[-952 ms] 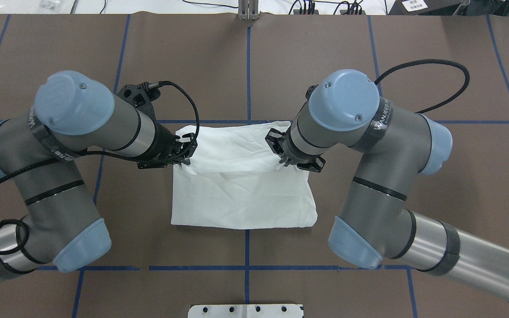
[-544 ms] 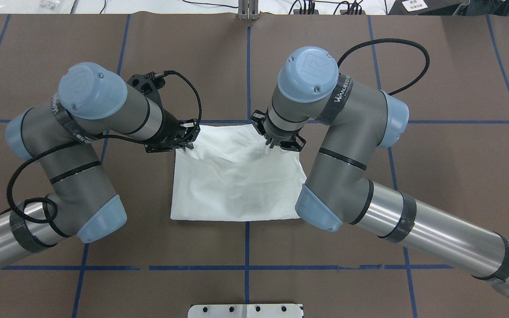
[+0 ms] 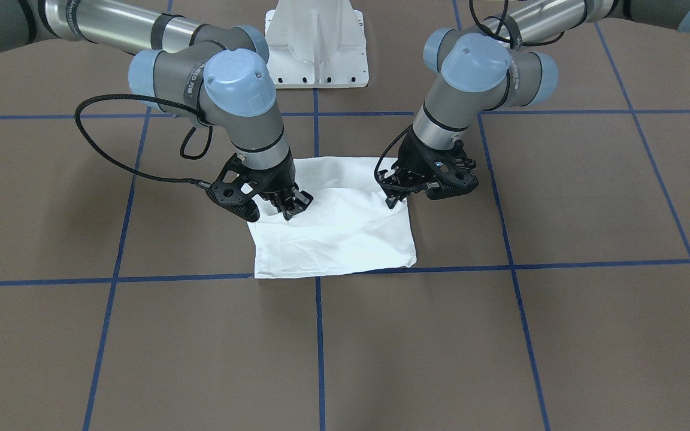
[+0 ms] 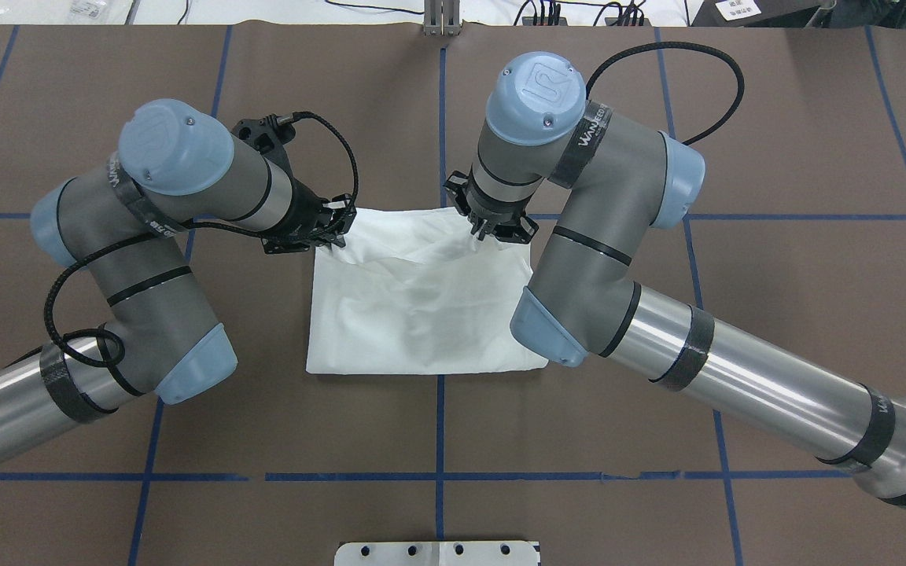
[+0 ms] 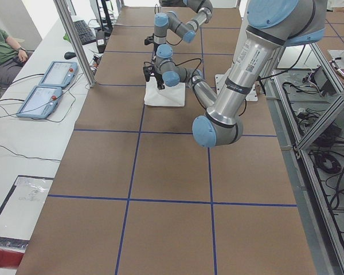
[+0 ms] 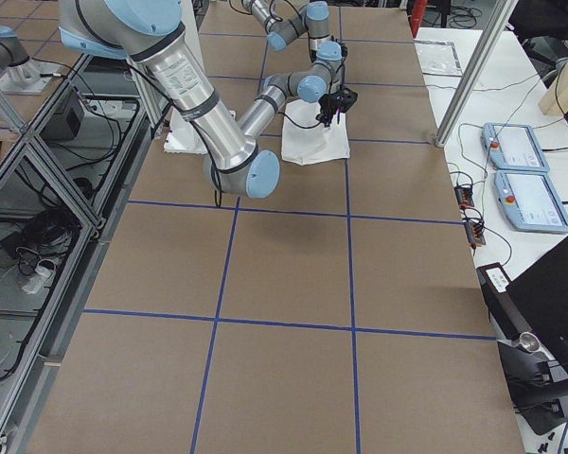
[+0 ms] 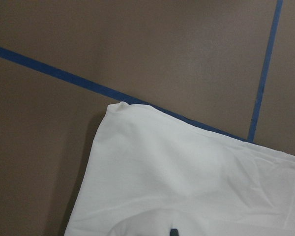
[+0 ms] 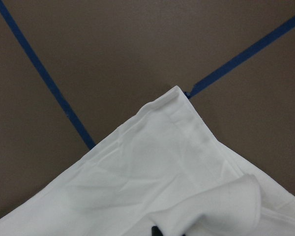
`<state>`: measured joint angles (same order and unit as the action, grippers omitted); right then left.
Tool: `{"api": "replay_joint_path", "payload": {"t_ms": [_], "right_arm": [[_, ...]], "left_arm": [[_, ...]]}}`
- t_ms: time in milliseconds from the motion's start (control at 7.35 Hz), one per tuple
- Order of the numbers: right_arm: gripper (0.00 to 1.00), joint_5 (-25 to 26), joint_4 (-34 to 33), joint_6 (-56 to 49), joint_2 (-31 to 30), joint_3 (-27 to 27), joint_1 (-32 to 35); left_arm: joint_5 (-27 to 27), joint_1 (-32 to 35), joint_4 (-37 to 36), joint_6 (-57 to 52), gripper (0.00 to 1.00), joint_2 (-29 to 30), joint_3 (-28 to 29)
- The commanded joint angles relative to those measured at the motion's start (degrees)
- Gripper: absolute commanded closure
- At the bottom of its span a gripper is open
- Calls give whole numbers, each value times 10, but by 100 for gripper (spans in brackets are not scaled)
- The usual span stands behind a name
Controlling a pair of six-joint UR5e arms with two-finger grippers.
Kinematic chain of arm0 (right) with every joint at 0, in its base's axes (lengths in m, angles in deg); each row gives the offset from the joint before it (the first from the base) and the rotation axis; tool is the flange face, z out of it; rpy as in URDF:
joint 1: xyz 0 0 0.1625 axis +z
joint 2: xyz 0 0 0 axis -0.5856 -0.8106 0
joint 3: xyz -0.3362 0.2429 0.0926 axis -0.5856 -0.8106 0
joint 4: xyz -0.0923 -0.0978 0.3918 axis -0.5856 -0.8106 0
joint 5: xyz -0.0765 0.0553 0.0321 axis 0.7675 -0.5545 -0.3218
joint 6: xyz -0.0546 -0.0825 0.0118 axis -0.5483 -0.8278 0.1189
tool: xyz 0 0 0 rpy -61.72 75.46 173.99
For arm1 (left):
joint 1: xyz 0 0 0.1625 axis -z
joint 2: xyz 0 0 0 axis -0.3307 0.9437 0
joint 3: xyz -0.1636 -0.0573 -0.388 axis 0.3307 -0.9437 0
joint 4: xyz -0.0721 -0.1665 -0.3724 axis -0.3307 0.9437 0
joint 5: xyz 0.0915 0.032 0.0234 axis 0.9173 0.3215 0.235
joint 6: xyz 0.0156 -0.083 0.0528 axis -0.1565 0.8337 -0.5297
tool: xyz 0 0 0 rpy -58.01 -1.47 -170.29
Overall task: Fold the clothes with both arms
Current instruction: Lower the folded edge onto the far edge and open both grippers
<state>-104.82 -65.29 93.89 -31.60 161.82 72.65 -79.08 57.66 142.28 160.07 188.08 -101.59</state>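
Currently: white T-shirt (image 4: 421, 322) is folded to a rough rectangle, lying mid-table (image 4: 775, 330) and straddling the centre blue tape line (image 4: 440, 424). Its far edge sits about on the far cross line. The near edge stops short of the next cross line.

Left hand (image 4: 335, 238): at the shirt's far-left corner, pointing down, fingers pressed together on the cloth edge, so pinching the shirt. Left wrist view shows one dark fingertip (image 7: 173, 232) at the bottom edge with cloth humped around it. The far-left corner lies flat beyond it, just beside the tape.

Right hand (image 4: 482, 231): at the far edge, a bit inboard of the far-right corner, fingers closed on a raised fold, also pinching the shirt. Right wrist view shows a curled flap beside the tips. The far-right corner lies flat on the table, touching a tape end.

Between the hands the top layer is slack, creased, and dips in the middle.

Left arm (image 4: 146, 259) and right arm (image 4: 602, 236) are both bent at the elbow over the table. In the overhead view, the right arm's blue cap covers the shirt's near-right corner.

White pedestal base (image 3: 317, 48) sits near-centre. In the left side view a person (image 5: 3, 54) sits by a white side table (image 5: 23, 149) with two tablets (image 5: 46, 89).
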Motion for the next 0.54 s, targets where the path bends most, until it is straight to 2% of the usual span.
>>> {"api": "replay_joint_path", "payload": {"t_ms": [0,408], "right_arm": [[0,-6,36,4,2,-21,6],[0,-46,46,0,-3,-32,32]], "left_arm": [[2,4,7,5,1,9,13],[-2,30,5,0,0,10,20]]}}
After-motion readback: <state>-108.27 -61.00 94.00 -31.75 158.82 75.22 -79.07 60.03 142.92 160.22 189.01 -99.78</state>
